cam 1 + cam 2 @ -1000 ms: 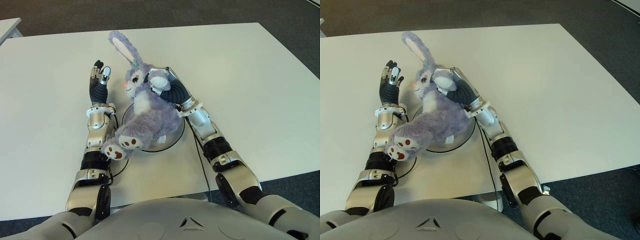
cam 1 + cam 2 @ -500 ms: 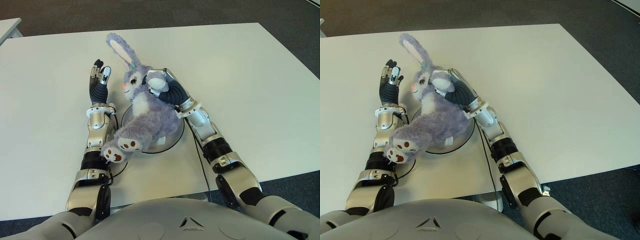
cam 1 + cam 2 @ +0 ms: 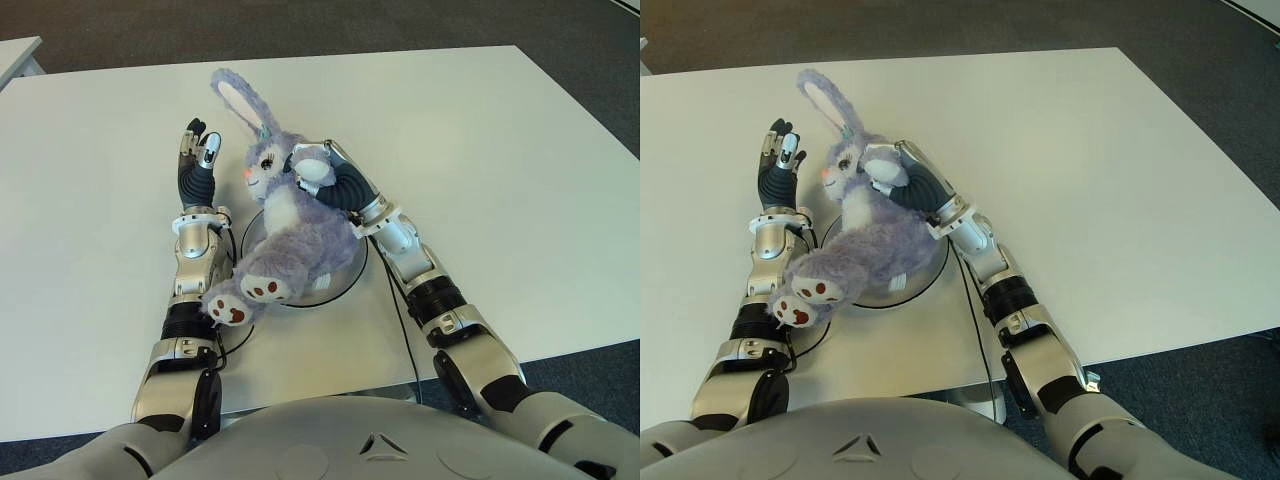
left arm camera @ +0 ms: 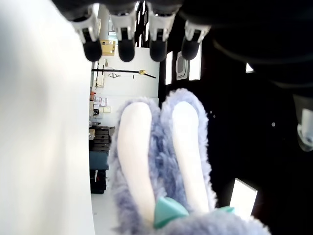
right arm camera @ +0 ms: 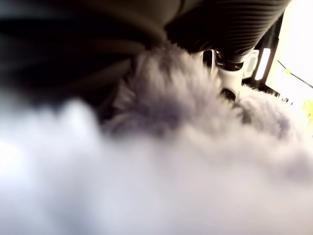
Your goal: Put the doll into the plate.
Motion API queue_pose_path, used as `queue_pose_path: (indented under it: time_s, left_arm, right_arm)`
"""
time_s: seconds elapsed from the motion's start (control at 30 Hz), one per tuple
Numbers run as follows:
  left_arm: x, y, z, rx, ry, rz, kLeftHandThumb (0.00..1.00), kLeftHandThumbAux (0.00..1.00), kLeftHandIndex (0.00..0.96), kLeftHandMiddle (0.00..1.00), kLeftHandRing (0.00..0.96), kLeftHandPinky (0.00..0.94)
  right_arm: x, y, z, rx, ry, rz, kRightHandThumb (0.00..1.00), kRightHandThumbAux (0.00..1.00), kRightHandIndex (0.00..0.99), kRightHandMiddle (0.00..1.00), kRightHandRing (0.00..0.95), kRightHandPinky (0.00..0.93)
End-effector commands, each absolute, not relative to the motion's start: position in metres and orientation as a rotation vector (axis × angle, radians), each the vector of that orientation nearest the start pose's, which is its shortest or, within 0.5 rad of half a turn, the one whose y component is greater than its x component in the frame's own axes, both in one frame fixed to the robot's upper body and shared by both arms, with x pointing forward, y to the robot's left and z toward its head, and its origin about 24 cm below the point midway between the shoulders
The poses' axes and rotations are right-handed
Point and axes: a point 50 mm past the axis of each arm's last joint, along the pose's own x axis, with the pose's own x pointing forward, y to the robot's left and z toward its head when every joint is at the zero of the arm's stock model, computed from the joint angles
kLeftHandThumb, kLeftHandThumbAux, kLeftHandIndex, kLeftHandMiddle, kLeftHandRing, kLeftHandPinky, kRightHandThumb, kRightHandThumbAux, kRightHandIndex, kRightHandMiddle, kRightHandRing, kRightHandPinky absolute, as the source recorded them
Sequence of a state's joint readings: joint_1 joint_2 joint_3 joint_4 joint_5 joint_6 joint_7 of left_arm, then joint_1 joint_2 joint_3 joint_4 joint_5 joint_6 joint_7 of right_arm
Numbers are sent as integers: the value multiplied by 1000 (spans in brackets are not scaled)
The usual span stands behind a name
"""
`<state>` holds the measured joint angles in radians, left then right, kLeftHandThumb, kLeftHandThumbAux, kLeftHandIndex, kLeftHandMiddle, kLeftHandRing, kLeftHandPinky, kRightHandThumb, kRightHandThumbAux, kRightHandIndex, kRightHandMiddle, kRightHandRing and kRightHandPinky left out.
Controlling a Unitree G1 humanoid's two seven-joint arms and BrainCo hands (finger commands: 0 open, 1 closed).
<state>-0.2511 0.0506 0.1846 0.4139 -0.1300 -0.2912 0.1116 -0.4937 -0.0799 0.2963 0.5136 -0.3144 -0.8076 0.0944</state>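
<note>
Left eye view: the right hand (image 3: pixel 318 175) is clamped on the shoulder of the soft lilac plush rabbit doll (image 3: pixel 290 230), held over the round grey plate (image 3: pixel 345 278). Feet overhang at 8 o'clock. The left hand (image 3: pixel 197 160), fingers extended, is at 9 o'clock. The plush is judged light and compressible; a torso hold is advised.

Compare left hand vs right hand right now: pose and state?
Left hand has its fingers straight and holds nothing; right hand is closed on the doll at its upper body. Left hand is beside the doll's head, on its left, clear of the plush; right hand is pressed into the fur behind the doll's raised arm. Left hand is beyond the plate; right hand holds the doll over it. Both are above the white table.
</note>
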Motion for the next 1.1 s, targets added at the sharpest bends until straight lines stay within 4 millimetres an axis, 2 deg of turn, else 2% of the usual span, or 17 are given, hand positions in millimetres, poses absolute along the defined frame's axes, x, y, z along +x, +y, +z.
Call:
queue_pose_path:
  time_s: [0.03, 0.17, 0.27, 0.67, 1.03, 1.07, 1.1]
  left_arm:
    - [268, 191, -6, -161, 48, 291, 0, 405, 0, 30, 31, 16]
    - [267, 190, -6, -158, 49, 293, 0, 405, 0, 29, 28, 11]
    - [267, 190, -6, -155, 49, 296, 0, 400, 0, 19, 16, 4]
    - [267, 190, -6, -145, 49, 301, 0, 394, 0, 22, 22, 25]
    - [267, 190, -6, -158, 46, 300, 0, 398, 0, 20, 20, 25]
    - [267, 190, -6, -158, 46, 300, 0, 398, 0, 20, 20, 27]
    - [267, 190, -6, -159, 46, 300, 0, 398, 0, 19, 20, 28]
  right_arm:
    - [293, -43, 106, -464, -740, 700, 698, 719, 438, 811, 806, 761]
    - [293, -42, 105, -470, -715, 747, 699, 719, 438, 798, 795, 731]
    - [293, -42, 103, -468, -683, 803, 700, 719, 433, 718, 716, 663]
    - [294, -43, 102, -489, -624, 846, 693, 721, 425, 607, 608, 584]
    - [294, -45, 102, -513, -611, 842, 686, 723, 423, 569, 593, 603]
    - [294, -45, 102, -514, -611, 841, 685, 723, 423, 555, 573, 546]
    - [294, -45, 102, -516, -612, 840, 685, 723, 423, 553, 570, 536]
